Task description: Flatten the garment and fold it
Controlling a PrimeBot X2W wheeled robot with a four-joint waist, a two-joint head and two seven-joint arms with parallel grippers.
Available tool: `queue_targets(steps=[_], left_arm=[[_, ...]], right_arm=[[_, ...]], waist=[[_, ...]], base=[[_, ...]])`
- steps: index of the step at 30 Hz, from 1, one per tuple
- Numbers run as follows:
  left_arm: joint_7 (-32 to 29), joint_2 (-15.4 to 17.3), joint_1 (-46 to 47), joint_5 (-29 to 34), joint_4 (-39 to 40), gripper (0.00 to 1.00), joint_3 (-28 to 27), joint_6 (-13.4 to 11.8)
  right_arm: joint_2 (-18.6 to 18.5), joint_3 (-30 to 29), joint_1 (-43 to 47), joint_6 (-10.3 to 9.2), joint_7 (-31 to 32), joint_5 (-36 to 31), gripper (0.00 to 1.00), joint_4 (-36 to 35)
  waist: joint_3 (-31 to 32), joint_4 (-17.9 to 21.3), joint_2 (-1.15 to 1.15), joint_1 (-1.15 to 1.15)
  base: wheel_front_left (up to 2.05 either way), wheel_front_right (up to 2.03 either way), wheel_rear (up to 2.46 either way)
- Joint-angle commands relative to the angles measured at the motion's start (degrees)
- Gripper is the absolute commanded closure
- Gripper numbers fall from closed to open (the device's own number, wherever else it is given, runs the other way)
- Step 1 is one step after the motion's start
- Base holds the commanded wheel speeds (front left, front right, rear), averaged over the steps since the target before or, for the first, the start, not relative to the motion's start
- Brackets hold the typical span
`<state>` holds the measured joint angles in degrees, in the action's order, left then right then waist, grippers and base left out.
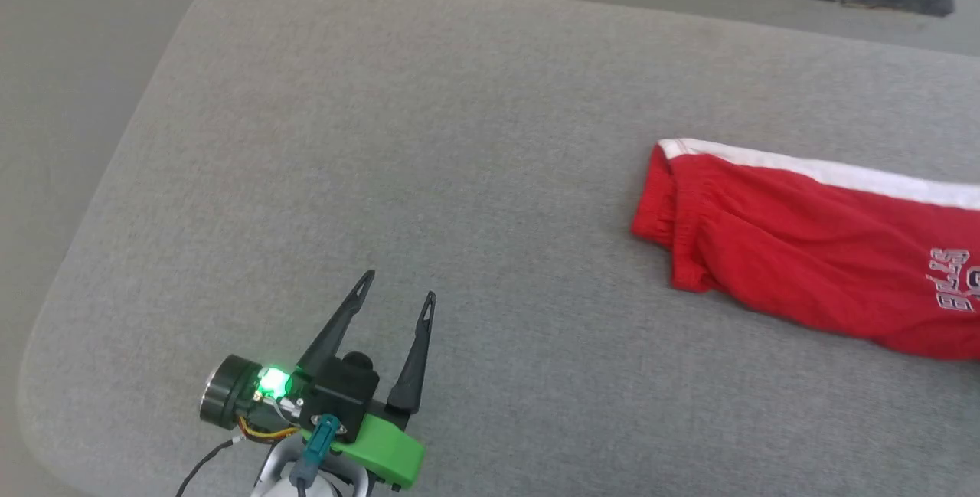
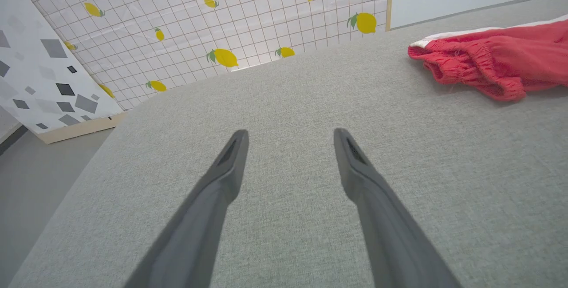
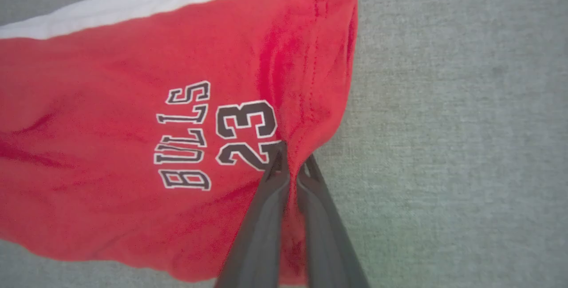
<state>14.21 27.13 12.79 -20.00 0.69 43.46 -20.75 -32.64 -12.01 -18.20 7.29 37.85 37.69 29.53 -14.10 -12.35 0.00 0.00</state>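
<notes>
Head cam first: my left gripper (image 1: 400, 286) sits low over the gray padded table (image 1: 383, 114), fingers spread wide with nothing between them. It's well apart from the red shorts (image 1: 804, 252), which lie over on the table's right side with a white stripe (image 1: 842, 174) along the far edge and run out of frame. Left wrist cam: same deal, both fingers apart above bare gray fabric. The shorts' scrunched waistband (image 2: 479, 64) is off at the upper right, with a lemon-print panel (image 2: 222, 21) behind the table. Right wrist cam: my right gripper (image 3: 295, 155) is pinched tight on a bunched fold of the shorts, right beside the "BULLS 23" print (image 3: 208, 137), close to a stitched edge.
</notes>
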Motion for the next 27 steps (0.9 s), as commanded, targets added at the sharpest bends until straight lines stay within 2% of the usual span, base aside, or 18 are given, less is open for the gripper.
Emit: queue_targets(steps=[1, 6, 12, 21, 27], left_arm=[[0.0, 0.2, -0.8, -0.3, 0.0, 0.0, 0.0, 0.1], [-0.4, 0.2, -0.3, -0.4, 0.1, 0.0, 0.3, 0.4], [-1.0, 0.2, -0.6, -0.7, -0.1, 0.0, 0.9, 0.5], [-1.3, 0.2, -1.4, -1.3, -0.3, 0.0, 1.2, 0.2], [-1.4, -0.1, -1.0, -1.7, -0.5, 0.0, 1.2, 0.1]], right_arm=[[1.4, -1.5, 1.3, 0.2, 0.6, -1.5, 1.0, -1.5], [6.9, -6.5, 2.0, 0.2, 2.2, -4.9, 1.0, -7.6], [12.3, -7.8, 0.6, 0.2, 3.7, -6.4, 1.0, -15.6], [15.7, -4.2, -3.3, 0.2, 5.3, -6.4, 1.0, -22.8], [17.8, 2.6, -5.7, 0.2, 6.2, -6.9, 1.0, -24.2]], waist=[[0.7, 0.9, 0.0, 0.0], [1.1, 1.3, 0.0, 0.0], [2.6, 1.0, 0.0, 0.0], [3.3, -0.8, 0.0, 0.0], [2.8, -2.9, 0.0, 0.0]], base=[[0.0, 0.0, 0.0], [0.0, 0.0, 0.0], [0.0, 0.0, 0.0], [0.0, 0.0, 0.0], [0.0, 0.0, 0.0]])
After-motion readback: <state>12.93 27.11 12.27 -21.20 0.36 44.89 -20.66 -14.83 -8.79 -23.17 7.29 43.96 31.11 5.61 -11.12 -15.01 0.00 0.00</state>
